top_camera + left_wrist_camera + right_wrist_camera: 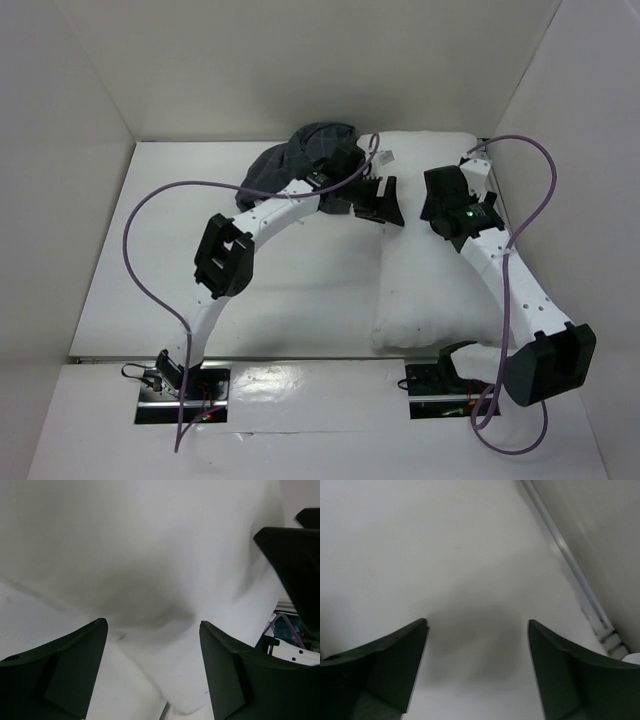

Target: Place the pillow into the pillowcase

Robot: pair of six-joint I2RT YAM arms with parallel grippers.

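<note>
While the large plump white fabric pillow (430, 290) lies along the right side of the white tabletop (300, 300), reaching from its far edge to its near edge, the limp charcoal-grey cloth pillowcase (300, 155) sits bunched at the middle of the far edge, just beside the pillow's far-left corner. The left gripper (152, 624) hangs over that corner with its black fingers (70, 665) spread wide and white pillow fabric showing beyond them, nothing pinched. The right gripper (477, 622) hovers over the pillow's far-right part, its fingers (570, 670) likewise spread apart and holding nothing.
</note>
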